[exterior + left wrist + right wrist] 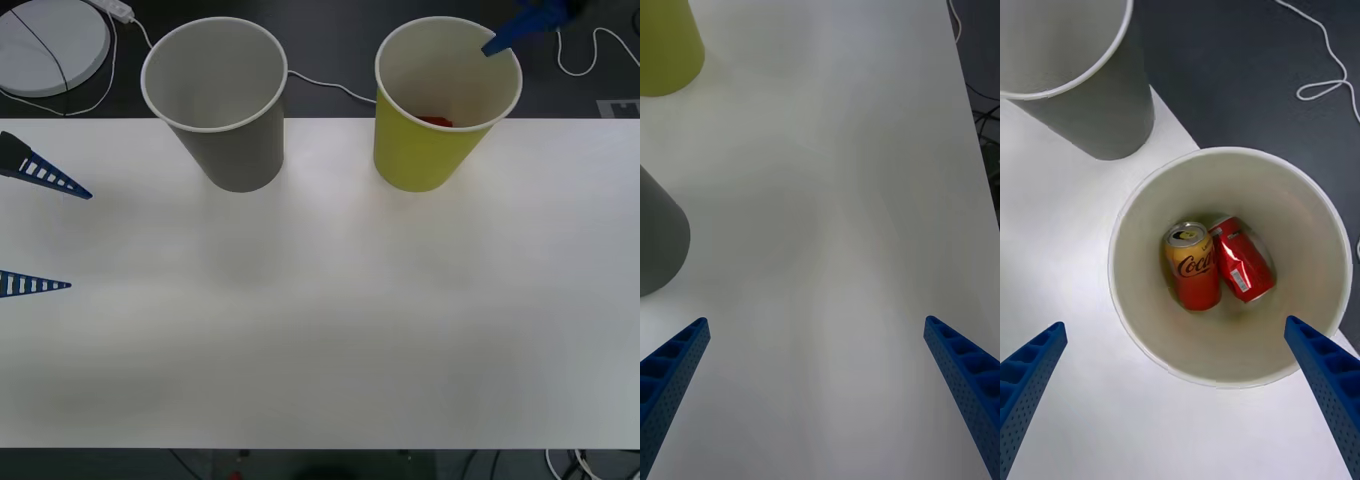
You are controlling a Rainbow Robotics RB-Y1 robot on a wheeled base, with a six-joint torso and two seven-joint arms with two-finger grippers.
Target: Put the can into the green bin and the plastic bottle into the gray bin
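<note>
The green bin (420, 160) stands at the back right of the white table. Inside it, on the bottom, lies the orange-red can (1193, 266) with a second, red can (1241, 259) beside it. My right gripper (1174, 324) hovers open above the green bin (1300, 217), holding nothing; in the front view my right gripper (515, 30) is over the bin's far rim. The gray bin (235, 155) stands left of the green one. My left gripper (80, 240) waits open at the table's left side, fingers empty. The plastic bottle is out of view.
A white round device (50, 45) and white cables (320, 82) lie on the dark floor beyond the table's far edge. Another cable (590, 55) loops at the back right. The white tabletop (320, 330) stretches bare toward the front edge.
</note>
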